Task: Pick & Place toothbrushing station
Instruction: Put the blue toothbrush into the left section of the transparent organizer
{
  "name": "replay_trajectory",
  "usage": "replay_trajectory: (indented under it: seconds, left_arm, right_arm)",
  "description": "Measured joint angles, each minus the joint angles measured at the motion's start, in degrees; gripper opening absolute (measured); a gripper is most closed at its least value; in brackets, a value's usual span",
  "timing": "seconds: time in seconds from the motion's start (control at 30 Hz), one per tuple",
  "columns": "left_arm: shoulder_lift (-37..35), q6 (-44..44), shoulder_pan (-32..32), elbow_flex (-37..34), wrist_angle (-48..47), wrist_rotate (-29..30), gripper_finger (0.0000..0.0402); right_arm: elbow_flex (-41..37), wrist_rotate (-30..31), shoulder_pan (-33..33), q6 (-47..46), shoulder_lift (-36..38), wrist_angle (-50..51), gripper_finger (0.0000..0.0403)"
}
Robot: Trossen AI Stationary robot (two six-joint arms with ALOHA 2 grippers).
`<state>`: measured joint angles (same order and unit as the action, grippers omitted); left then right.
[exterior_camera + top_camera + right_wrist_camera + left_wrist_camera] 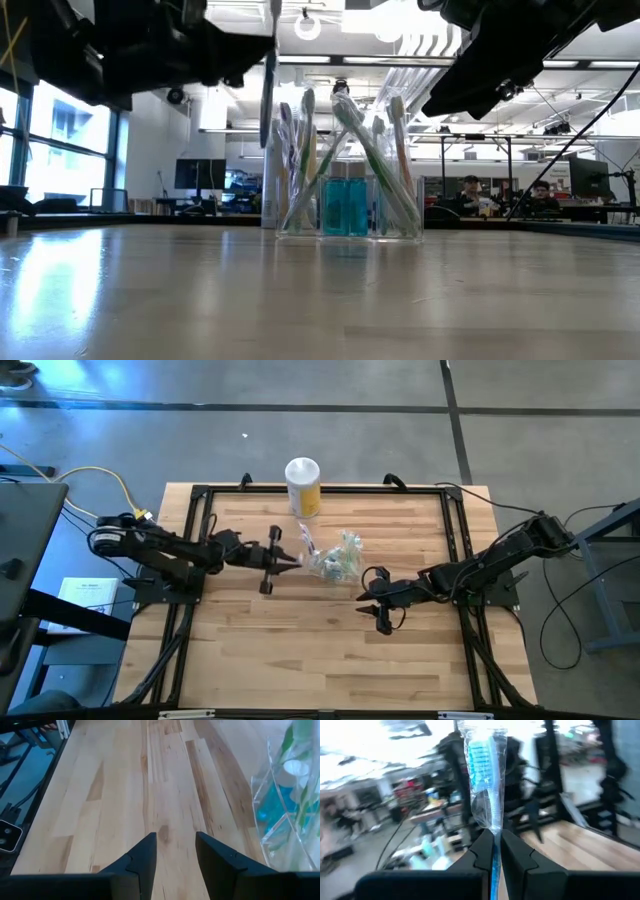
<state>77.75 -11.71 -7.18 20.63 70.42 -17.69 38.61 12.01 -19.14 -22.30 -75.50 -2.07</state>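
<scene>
The clear plastic holder (340, 560) stands on the table's middle, holding several wrapped toothbrushes and small bottles of blue liquid; it shows in the low view (350, 205) and the right wrist view (285, 815). My left gripper (285, 560) is just left of the holder and shut on a teal toothbrush (482, 757) in a clear wrapper, which also shows in the low view (268, 95). My right gripper (368, 598) is open and empty, above the table near and right of the holder; its fingers show in the right wrist view (175, 852). My left gripper pinches the wrapped toothbrush's handle (493, 837) between its two fingers, below the bristle head. The brush stands about upright at the fingertips, across the fingers, head end up. It is lifted clear of the table.
A white-topped yellow canister (303, 485) stands at the table's far edge, behind the holder. A black frame (200, 500) runs around the wooden table top. Bare wood lies on the near half (320, 660). People sit in the room behind (475, 195).
</scene>
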Motion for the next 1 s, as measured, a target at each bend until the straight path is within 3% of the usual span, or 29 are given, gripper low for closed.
replay_trajectory:
  seconds: [0.27,0.4,0.57,1.0]
  left_arm:
    - [9.9,4.1,0.0,-0.1,12.2,10.1,0.0017]
    - [14.3,4.6,0.0,0.0,19.2,11.9,0.0017]
    - [17.9,7.2,0.0,1.8,19.2,16.7,0.0017]
    - [23.6,7.5,0.0,5.6,18.8,18.5,0.0017]
  right_arm:
    - [0.0,0.0,0.0,0.1,0.0,-1.4,0.0128]
    - [0.0,0.0,0.0,1.1,0.0,-1.9,0.0128]
    - [0.0,0.0,0.0,1.3,0.0,-2.0,0.0128]
    - [0.0,0.0,0.0,1.3,0.0,-1.8,0.0128]
